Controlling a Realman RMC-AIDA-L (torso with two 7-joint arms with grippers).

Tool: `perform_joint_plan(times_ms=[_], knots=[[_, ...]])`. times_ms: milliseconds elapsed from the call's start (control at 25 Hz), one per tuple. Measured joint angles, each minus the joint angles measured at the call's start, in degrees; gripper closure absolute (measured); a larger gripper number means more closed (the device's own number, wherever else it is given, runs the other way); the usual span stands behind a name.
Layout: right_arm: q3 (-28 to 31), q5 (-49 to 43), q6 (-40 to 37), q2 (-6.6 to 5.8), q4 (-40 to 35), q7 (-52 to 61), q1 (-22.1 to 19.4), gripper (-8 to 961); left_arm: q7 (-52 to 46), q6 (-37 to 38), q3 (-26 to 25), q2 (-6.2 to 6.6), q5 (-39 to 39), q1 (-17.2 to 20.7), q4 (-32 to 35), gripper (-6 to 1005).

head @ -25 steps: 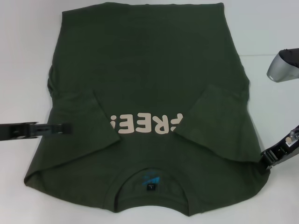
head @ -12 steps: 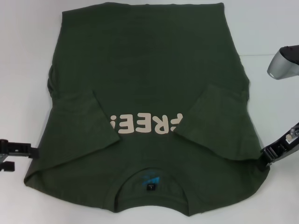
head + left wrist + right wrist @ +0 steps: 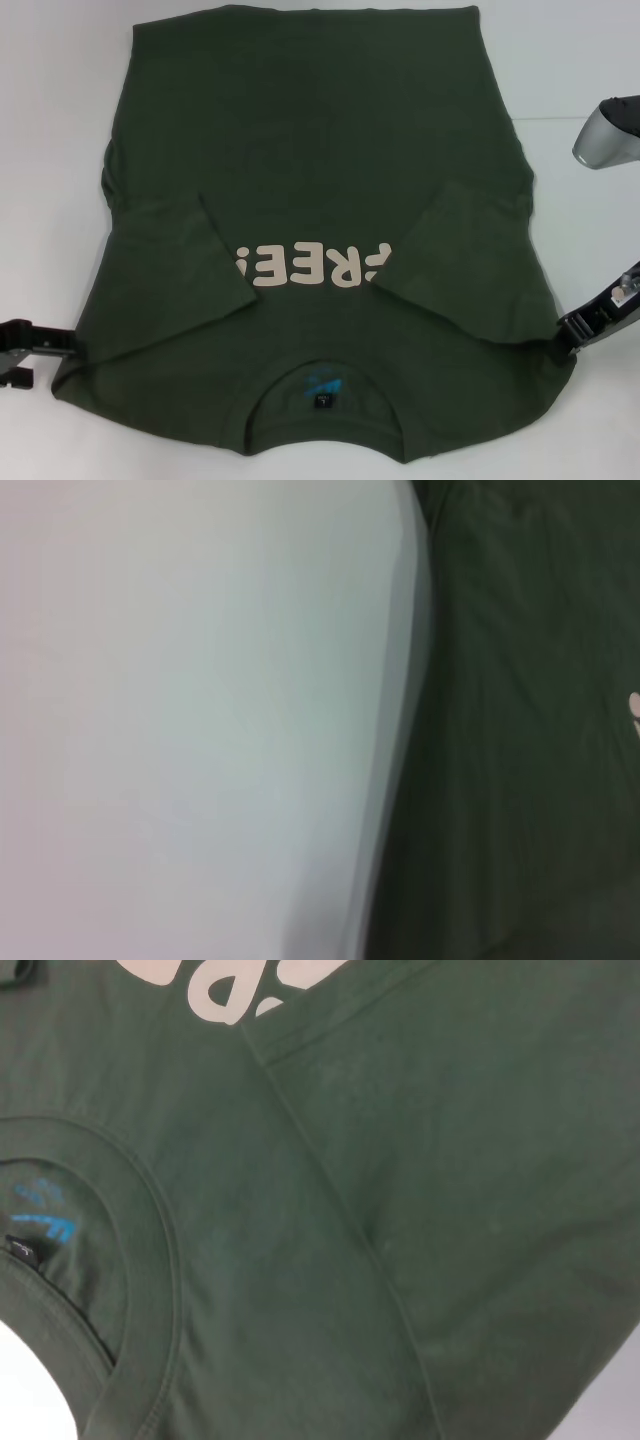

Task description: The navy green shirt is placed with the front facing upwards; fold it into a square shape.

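We are looking at the navy green shirt (image 3: 310,240) lying front-up on the white table (image 3: 50,120), collar (image 3: 320,385) nearest our body and hem at the far edge. Both short sleeves are already lying folded inward over the chest, their cuffs covering the ends of the cream "FREE!" lettering (image 3: 310,265), so we are judging the sleeve folds as done. The body is lying at full length, so the lengthwise folds that would make a square are waiting to be done.

We are holding our left gripper (image 3: 30,345) low at the shirt's left shoulder edge, just beside the cloth; its jaws are standing open. Our right gripper (image 3: 568,340) is sitting at the right shoulder edge, touching the fabric; we cannot tell whether its jaws are pinching the fabric.
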Motion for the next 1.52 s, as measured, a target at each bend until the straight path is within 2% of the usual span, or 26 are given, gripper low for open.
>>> perform_joint_plan(times_ms=[840, 1520], knots=[[0.0, 0.0, -0.2, 0.01, 0.2, -0.3, 0.1, 919, 0.2, -3.9, 2.8, -0.02, 1.9, -1.2, -3.9, 112], [0.0, 0.0, 0.0, -0.02, 0.5, -0.6, 0.3, 918, 0.7, -3.9, 3.7, -0.19, 1.4, -2.7, -5.9, 116]])
